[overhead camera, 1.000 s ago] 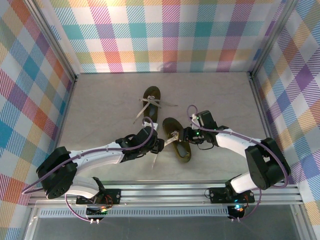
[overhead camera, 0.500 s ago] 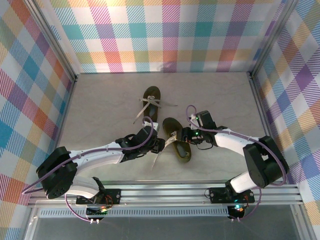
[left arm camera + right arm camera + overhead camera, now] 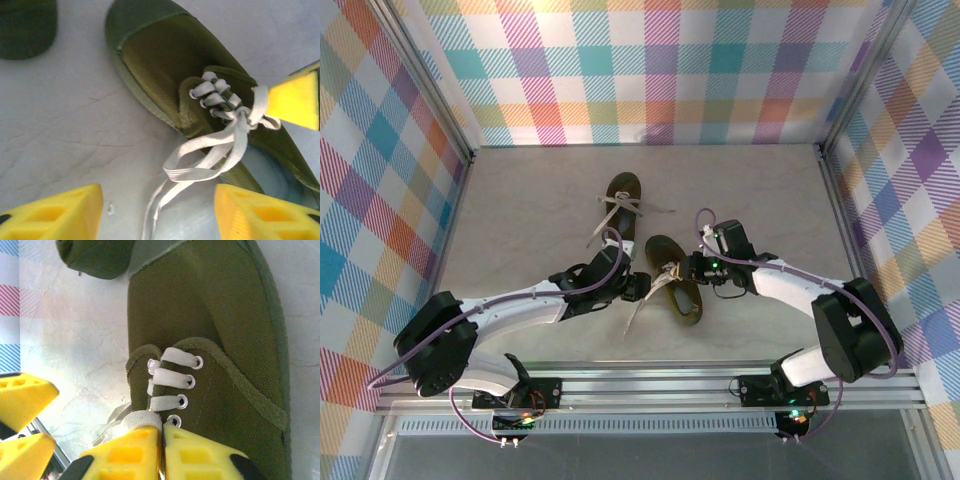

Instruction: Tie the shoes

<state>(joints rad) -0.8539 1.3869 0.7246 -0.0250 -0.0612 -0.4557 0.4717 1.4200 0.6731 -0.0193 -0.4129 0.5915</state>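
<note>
Since a second ago my right jaws have been closing and my left jaws have been spreading wider. Nearest me, the left jaws are standing released, their yellow fingers (image 3: 55,210) straddling the loose lace ends (image 3: 195,173) trailing onto the table (image 3: 520,220). Just beyond, the near shoe (image 3: 686,302) is lying between both arms, and the right jaws are clenching together on a lace strand (image 3: 142,418) beside its lowest eyelet. The far shoe (image 3: 623,192) is sitting farther back toward the checked wall (image 3: 660,70), apart from either arm.
</note>
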